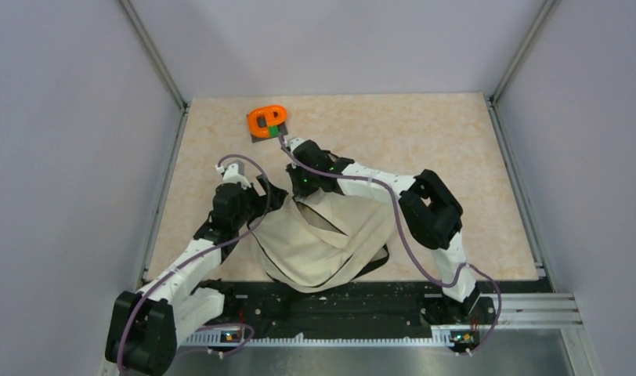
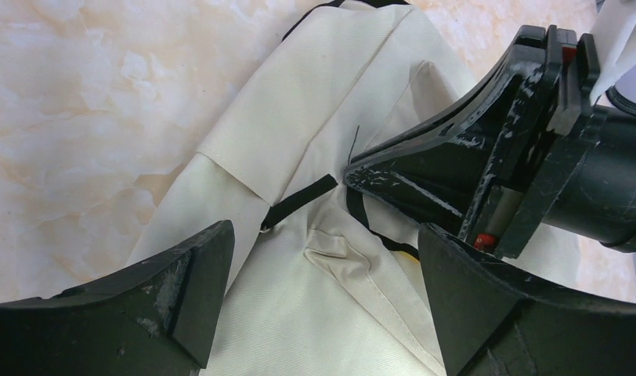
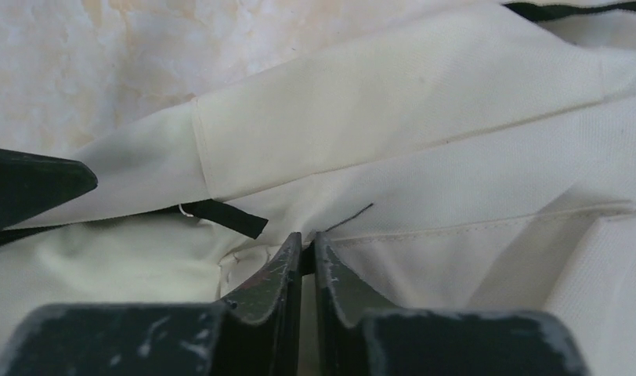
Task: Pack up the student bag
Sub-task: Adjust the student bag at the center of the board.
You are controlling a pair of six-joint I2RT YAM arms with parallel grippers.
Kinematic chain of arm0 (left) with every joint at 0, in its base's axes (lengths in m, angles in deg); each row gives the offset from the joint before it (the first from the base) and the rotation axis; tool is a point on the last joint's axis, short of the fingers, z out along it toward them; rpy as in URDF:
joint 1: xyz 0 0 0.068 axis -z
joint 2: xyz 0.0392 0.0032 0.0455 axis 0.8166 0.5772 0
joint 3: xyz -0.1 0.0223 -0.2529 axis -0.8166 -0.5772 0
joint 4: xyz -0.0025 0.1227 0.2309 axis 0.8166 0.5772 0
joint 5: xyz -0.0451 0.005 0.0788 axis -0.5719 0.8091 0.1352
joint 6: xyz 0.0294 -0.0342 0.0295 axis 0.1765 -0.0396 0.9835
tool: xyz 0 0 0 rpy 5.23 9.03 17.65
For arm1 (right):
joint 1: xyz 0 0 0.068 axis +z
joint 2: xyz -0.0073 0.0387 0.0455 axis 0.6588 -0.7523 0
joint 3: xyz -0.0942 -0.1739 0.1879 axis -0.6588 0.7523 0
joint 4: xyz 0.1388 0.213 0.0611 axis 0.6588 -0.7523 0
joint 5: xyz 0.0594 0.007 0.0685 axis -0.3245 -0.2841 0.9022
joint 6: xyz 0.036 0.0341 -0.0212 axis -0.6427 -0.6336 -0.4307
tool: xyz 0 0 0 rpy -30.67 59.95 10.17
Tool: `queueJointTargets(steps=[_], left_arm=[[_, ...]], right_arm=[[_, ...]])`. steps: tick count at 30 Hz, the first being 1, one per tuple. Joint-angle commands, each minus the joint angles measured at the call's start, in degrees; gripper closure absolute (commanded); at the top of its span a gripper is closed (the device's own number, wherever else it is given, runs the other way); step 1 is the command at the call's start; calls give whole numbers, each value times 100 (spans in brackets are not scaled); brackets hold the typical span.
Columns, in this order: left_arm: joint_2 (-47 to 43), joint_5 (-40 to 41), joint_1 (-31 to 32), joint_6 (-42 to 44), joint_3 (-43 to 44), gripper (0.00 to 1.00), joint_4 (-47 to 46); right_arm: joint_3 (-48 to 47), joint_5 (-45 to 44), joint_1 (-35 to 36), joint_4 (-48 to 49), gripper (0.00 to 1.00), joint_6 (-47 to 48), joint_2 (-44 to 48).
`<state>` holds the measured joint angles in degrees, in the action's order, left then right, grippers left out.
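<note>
The student bag (image 1: 319,243), beige fabric with black straps, lies crumpled near the table's front edge between my two arms. My right gripper (image 1: 301,192) is at the bag's far top edge. In the right wrist view its jaws (image 3: 307,239) are pressed together on a small dark bit of the bag (image 3: 456,157) at a seam, beside a short black strap end (image 3: 229,215). My left gripper (image 2: 324,235) hovers open over the bag's cloth (image 2: 315,313), with nothing between its fingers. The right gripper's tip (image 2: 354,172) shows just beyond it.
An orange ring-shaped object (image 1: 266,120) with a green part sits on a dark base at the far side of the table, behind the right gripper. Grey walls enclose the table on three sides. A black rail (image 1: 362,301) runs along the front edge.
</note>
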<state>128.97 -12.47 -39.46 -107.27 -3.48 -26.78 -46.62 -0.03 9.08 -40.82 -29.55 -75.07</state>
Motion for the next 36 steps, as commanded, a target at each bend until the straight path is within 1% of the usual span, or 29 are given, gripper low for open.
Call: queueJointTargets(steps=[1,2,5,8,11,14,18,19,22,25,27,29,31,32,34,36], left_arm=[[122,130,-35,338,25,9,-254],[167,192,-35,395,49,8,-235],[378,467,-35,530,182,7,-33],[614,495,-35,615,301,7,113],[878,700,-35,686,420,7,200],[1177,487,-35,793,578,7,248],[1585,53,-35,934,840,8,284],[1685,15,-35,946,895,10,303],[1909,-85,-35,970,960,23,312],[2101,-198,-37,992,979,37,267],[2244,-302,-35,993,981,48,242],[2356,-390,-35,953,961,58,170],[2414,-414,-35,890,895,65,31],[2439,-423,-35,849,866,70,-49],[2523,-454,-35,775,847,75,-206],[2700,-585,-35,735,909,82,-353]], right_arm=[[51,-30,-1,27,97,-272,62],[80,-30,-3,91,100,-289,117],[398,-120,-5,532,100,-393,480],[855,-228,-9,1068,100,-472,984],[1303,-284,-2,1501,100,-508,1457],[1691,-285,-9,1987,100,-527,1828],[1803,-285,-4,1990,100,-499,1980],[1825,-271,-3,1987,100,-494,1986],[1808,-194,-10,1886,100,-433,1914],[1682,-268,-9,1675,100,-369,1765],[1681,-285,-4,1582,99,-308,1742],[1887,-165,6,1667,92,-205,1837],[2199,-20,44,1776,88,-191,1981],[2410,16,74,1822,88,-208,2068],[2814,-16,153,1920,87,-283,2259],[3207,-122,243,1971,87,-345,2463]])
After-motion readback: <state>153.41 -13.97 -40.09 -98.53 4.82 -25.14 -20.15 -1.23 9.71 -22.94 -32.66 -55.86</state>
